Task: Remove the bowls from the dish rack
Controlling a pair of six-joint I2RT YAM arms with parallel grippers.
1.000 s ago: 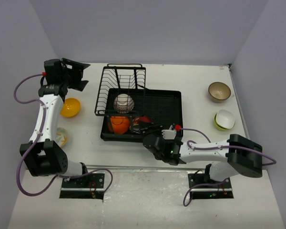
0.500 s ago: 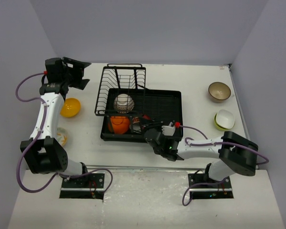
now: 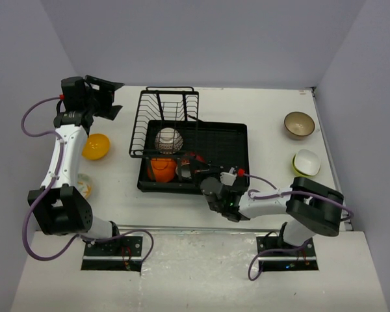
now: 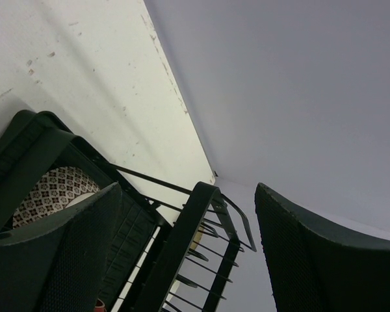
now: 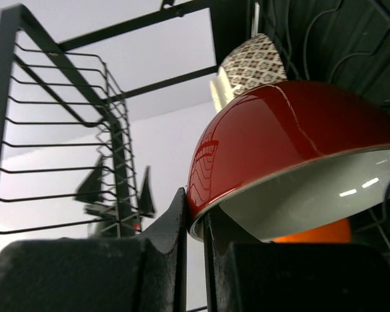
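**Right gripper (image 5: 195, 218) on red bowl (image 5: 279, 143) rim**

Fingers pinched on the rim, one inside and one outside. Bowl sits tilted at the near end of the dish rack (image 3: 164, 110), touching the orange bowl (image 3: 160, 169); patterned bowl (image 3: 168, 139) behind. Left gripper (image 4: 185, 247) spread wide, empty, raised left of the rack

A red bowl (image 5: 279, 136), white inside, is gleaming in the black dish rack (image 3: 224, 153) beside an orange bowl (image 3: 161, 169) and a diamond-patterned bowl (image 3: 168, 140); a yellow-orange bowl (image 3: 95, 146) is glowing at nine o'clock.
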